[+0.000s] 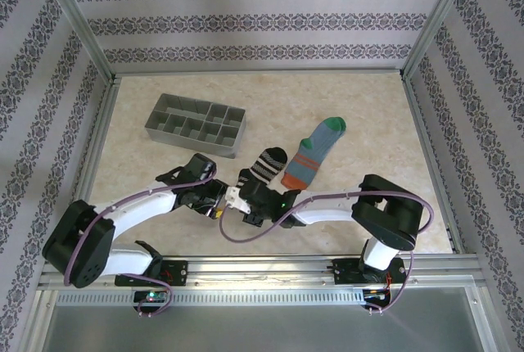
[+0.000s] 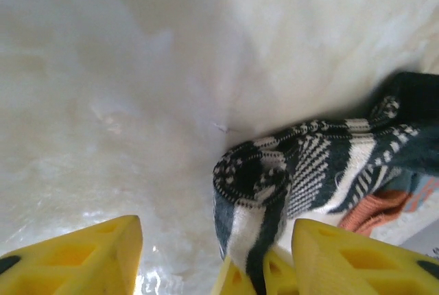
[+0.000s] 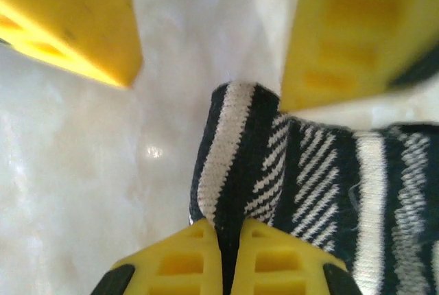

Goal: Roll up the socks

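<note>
Striped sock: its near end is gathered into a raised fold and pinched in the right tool, whose fingers are closed tight on the fabric.

- Left tool meets it head-on. Its fingers are spread, one to each side of the pinched fold, and I see them clamping nothing.
- The rest of the striped sock trails away ahead of the right tool, flat on the counter.
- Blue-grey sock lies just off the left tool's right finger, its orange cuff tucked against the striped one.

My read is that the roll is only just being started, with one tool anchoring the edge while the other sets up to turn it.

To do it well:
- Keep the right pinch firm and low.
- Bring the left fingers in on the fold itself, close to the edge, not on loose fabric further out.
- Turn the fold forward along the sock in short, tight wraps.
- Watch the orange cuff, which could be dragged into the roll.
- The two tools are crowded tip to tip, so move one at a time.
</note>
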Controlling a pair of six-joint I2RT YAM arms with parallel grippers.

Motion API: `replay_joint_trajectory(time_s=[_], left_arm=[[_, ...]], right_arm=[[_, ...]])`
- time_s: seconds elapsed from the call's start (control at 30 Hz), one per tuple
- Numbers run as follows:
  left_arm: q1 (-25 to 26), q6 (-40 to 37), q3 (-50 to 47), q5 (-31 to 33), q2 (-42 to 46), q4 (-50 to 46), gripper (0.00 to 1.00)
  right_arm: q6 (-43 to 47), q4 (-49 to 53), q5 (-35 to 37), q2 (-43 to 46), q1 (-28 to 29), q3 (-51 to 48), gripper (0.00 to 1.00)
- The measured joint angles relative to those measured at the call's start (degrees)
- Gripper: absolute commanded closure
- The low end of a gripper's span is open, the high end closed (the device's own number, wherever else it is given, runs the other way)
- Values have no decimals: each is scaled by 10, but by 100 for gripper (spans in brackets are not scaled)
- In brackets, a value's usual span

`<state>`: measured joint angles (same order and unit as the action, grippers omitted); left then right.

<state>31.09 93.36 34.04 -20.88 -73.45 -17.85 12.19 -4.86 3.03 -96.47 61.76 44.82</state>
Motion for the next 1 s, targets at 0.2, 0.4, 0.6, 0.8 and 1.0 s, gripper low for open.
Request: replay_joint_trajectory(time_s=[0.2, 0.4, 0.6, 0.8, 1.0], left_arm=[[-1, 0, -31, 0, 45, 43, 42], [-1, 0, -55, 0, 36, 123, 50], [0, 0, -60, -9, -14, 205, 55], [0, 0, -61, -18, -58, 233, 53], [0, -6, -59, -23, -78, 238, 54]], right_arm=[[-62, -21, -173, -3, -88, -10, 100], [-110, -37, -308, -31, -152, -7, 100], [-141, -28, -380, -56, -186, 9, 100], [-168, -11, -416, -72, -202, 23, 100], [-184, 3, -446, -89, -215, 37, 100]])
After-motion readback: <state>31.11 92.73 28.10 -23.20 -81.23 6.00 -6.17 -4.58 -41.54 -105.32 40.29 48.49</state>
